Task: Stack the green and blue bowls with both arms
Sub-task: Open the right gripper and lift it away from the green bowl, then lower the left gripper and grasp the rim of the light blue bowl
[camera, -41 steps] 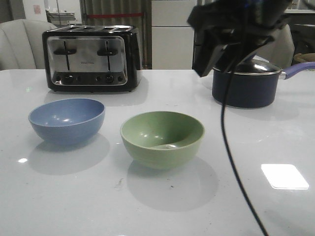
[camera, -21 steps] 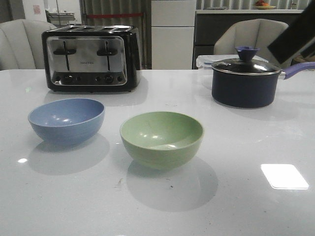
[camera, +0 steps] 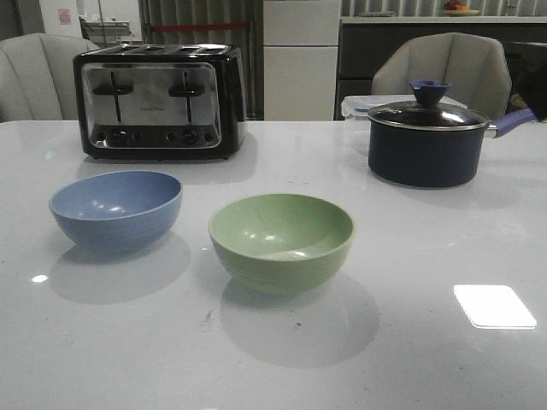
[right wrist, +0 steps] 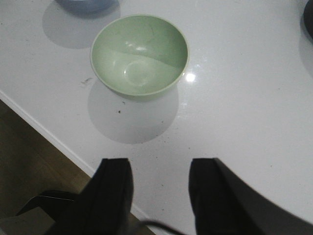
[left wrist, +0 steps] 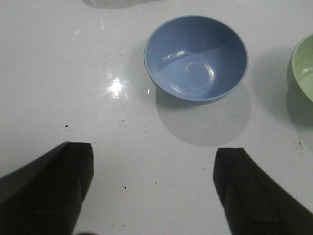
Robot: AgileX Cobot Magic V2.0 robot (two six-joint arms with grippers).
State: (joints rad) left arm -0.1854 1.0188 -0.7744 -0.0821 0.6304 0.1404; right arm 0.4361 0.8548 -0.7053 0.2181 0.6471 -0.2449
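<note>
Counts: 2 bowls, 1 toaster, 1 saucepan, 1 clear container, all on one white tabletop (camera: 410,359)

Landmark = green bowl (camera: 281,239). Nearest the front edge of the tabletop, roughly centre, upright, empty, nothing stacked in it

Blue bowl (camera: 115,207): left of the green bowl and slightly further back, upright, empty, clear gap between the two rims, not touching

Behind the green bowl to the right: dark saucepan (camera: 423,145) with lid on, blue knob on top, purple-blue handle pointing right. Clear lidded container (camera: 355,107) just behind the pan, mostly hidden by it

Behind the green bowl to the left, past the blue bowl: black and chrome toaster (camera: 159,101), 4 slots by the look of it, 2 levers on the front face

Only a dark bit of the right gripper shows in the front view, at the right edge by the pan handle

Left gripper (left wrist: 152,188): jaws spread wide, nothing between them, only bare tabletop under them. Blue bowl (left wrist: 195,58) sits beyond the fingertips (left wrist: 73,166), well apart; edge of the green bowl (left wrist: 304,68) at the frame border

Right gripper (right wrist: 160,188): jaws apart with a narrower gap than the left, holding nothing. They hang over the tabletop near its front edge, floor visible below. Green bowl (right wrist: 139,55) is beyond the tips, not touched; sliver of the blue bowl (right wrist: 85,5) past it
</note>
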